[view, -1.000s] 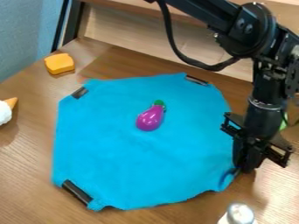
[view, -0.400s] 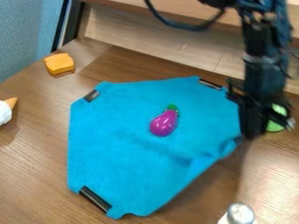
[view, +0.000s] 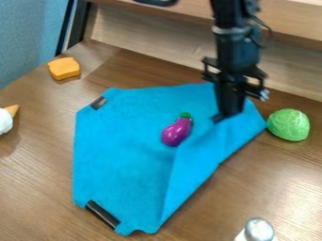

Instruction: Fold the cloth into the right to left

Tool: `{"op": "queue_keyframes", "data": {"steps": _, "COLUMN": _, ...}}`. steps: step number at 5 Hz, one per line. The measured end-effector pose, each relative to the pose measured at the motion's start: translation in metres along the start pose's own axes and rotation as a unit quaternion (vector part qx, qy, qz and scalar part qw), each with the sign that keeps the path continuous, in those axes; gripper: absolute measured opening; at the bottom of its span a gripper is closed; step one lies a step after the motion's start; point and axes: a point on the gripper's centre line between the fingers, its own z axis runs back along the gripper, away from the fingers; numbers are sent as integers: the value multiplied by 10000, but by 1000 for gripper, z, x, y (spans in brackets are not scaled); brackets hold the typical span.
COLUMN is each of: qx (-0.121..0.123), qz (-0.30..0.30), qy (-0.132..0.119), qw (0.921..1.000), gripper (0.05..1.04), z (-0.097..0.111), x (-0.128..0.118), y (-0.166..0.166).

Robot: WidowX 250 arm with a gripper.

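Observation:
The gripper [view: 221, 116] hangs over the upper right part of the blue cloth [view: 123, 155], shut on the cloth's right corner, where a dark clip shows at its tips. That side of the cloth is partly folded over, and a slanting crease runs down from the gripper to the lower edge. A purple eggplant [view: 176, 131] lies on the cloth just left of the fold. Dark clips sit at the cloth's upper left and lower left corners; the upper right corner is hidden behind the gripper.
A green cabbage [view: 288, 124] lies right of the cloth. A yellow bread slice [view: 64, 68] is at the upper left, an ice cream toy [view: 5, 119] at the left edge, and a silver-topped container [view: 256, 230] at the bottom right. A wooden ledge runs behind.
The gripper has moved up and left with the cloth's right corner, folding that side over. The cloth and eggplant shifted slightly right at first. The cabbage has come into full view.

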Motion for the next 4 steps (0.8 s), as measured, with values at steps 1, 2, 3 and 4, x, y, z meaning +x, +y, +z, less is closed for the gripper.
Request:
{"op": "queue_keyframes", "data": {"steps": 1, "qx": 70, "qz": 416, "qy": 39, "qw": 9991, "gripper": 54, "z": 10, "x": -15, "y": 42}}
{"op": "queue_keyframes", "data": {"steps": 2, "qx": 143, "qz": 577, "qy": 106, "qw": 9982, "gripper": 54, "z": 16, "x": -25, "y": 63}}
{"op": "queue_keyframes", "data": {"steps": 3, "qx": 281, "qz": 841, "qy": -37, "qw": 9961, "gripper": 54, "z": 33, "x": -37, "y": 87}}
{"op": "queue_keyframes", "data": {"steps": 4, "qx": 302, "qz": 1087, "qy": -50, "qw": 9936, "gripper": 54, "z": 38, "x": -52, "y": 107}}
